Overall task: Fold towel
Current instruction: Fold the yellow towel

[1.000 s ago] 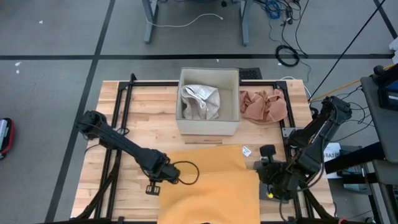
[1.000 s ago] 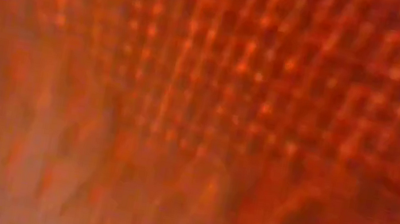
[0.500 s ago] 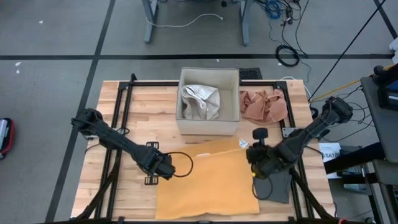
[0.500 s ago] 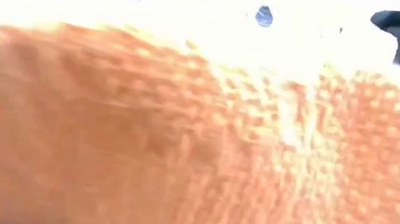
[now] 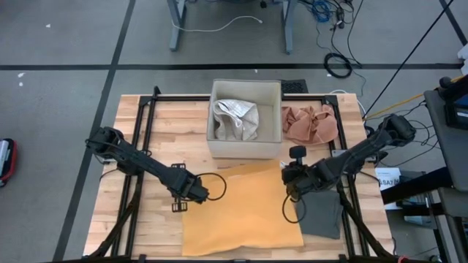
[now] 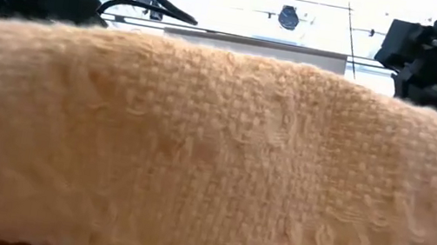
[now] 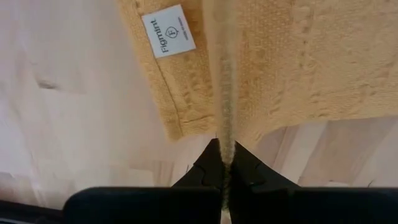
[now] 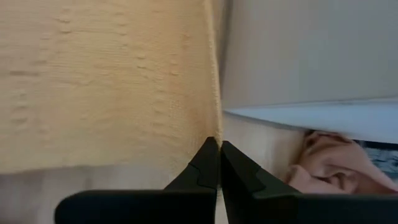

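Pincer (image 7: 225, 165) pinching yellow towel (image 7: 323, 62), label (image 7: 168, 30)

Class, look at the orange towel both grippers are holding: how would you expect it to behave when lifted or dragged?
The orange towel is probably floppy: it drapes between the left gripper and right gripper. Its nubbly weave suggests it will grip the wooden table, not slide. It looks light.

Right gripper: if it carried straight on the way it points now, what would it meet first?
Probably the towel or the table under it: the right gripper, shut on the yellow towel edge, points down toward them; depth is unclear.
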`<move>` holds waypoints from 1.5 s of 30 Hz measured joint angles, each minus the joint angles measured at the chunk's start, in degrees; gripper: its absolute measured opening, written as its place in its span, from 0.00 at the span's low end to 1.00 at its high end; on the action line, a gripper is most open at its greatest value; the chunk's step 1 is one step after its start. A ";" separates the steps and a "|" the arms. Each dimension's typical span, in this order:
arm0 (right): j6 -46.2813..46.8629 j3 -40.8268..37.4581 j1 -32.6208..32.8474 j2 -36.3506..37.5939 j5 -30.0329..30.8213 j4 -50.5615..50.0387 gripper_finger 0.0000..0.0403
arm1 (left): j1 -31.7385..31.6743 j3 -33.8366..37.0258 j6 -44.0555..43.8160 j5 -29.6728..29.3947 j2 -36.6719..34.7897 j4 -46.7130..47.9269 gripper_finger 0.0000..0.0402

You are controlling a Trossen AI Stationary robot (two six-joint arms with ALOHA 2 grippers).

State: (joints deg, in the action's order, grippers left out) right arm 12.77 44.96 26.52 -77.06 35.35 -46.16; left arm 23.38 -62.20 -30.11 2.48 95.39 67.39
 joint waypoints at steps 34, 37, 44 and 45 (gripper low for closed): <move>-6.44 -0.04 -10.38 0.02 13.74 3.94 0.17 | -1.62 9.49 -0.81 2.16 -0.02 -13.27 0.00; -3.80 0.17 -10.38 0.02 13.37 1.19 0.29 | -1.62 9.49 -0.69 2.10 0.00 -13.39 0.00; 3.19 0.54 -6.39 0.73 2.20 -0.20 0.40 | -1.62 10.36 -0.70 0.30 -0.02 -13.50 0.00; 4.46 0.54 -5.28 0.81 0.26 -0.06 0.40 | -1.60 10.38 -0.70 -0.58 -0.02 -13.29 0.01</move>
State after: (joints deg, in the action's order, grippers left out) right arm 17.23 45.50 21.24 -76.25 35.62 -46.22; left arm 21.78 -51.81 -30.81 1.90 95.37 54.10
